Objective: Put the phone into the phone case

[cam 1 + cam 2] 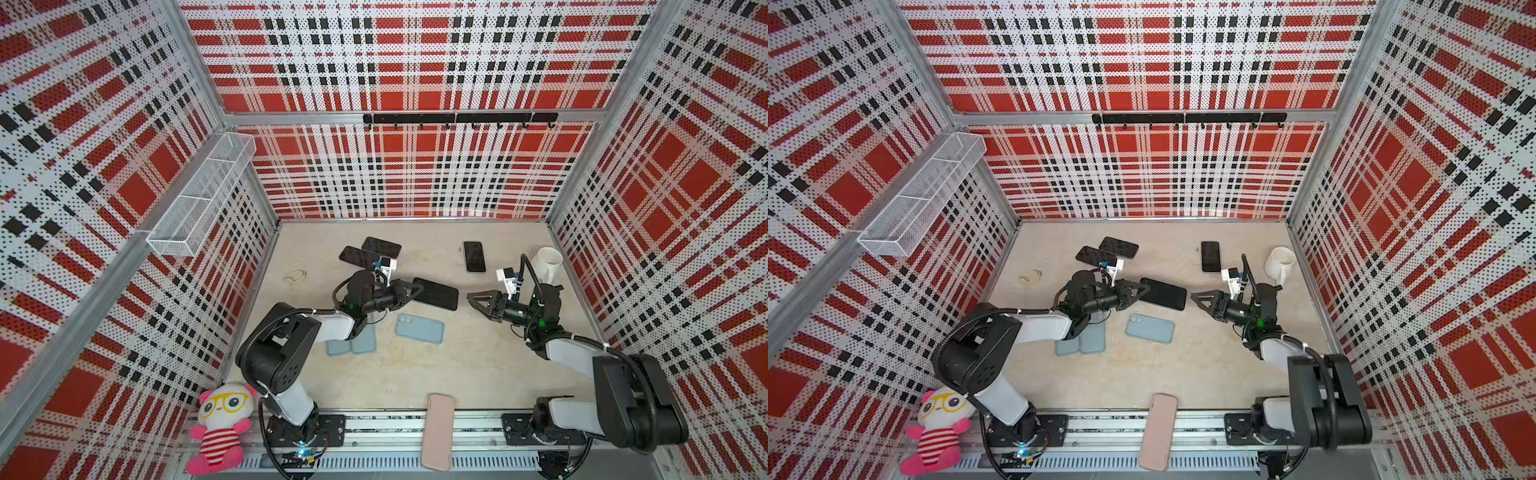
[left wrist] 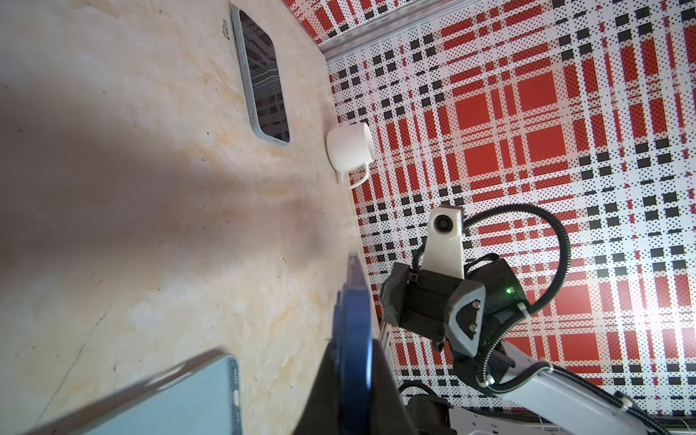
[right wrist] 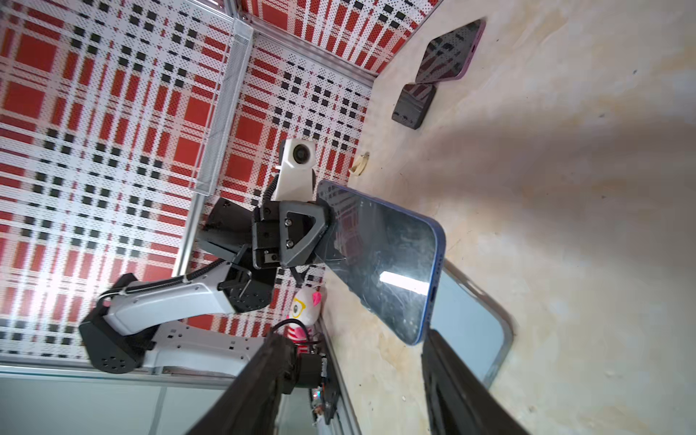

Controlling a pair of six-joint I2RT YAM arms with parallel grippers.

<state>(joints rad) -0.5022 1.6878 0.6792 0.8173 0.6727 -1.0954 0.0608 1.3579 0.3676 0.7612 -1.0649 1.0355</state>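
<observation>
A phone with a dark screen and blue edge hangs above the table, and my left gripper is shut on one end of it. The left wrist view shows this phone edge-on between the two dark fingers. A light blue phone case lies flat on the table just below and in front of the phone. My right gripper stands open to the right of the phone, facing its free end, with nothing between its fingers.
Two dark phones lie behind the left arm and another at the back right. A white mug stands by the right wall. Two more blue cases lie under the left arm. A pink case rests on the front rail, well away from a plush toy.
</observation>
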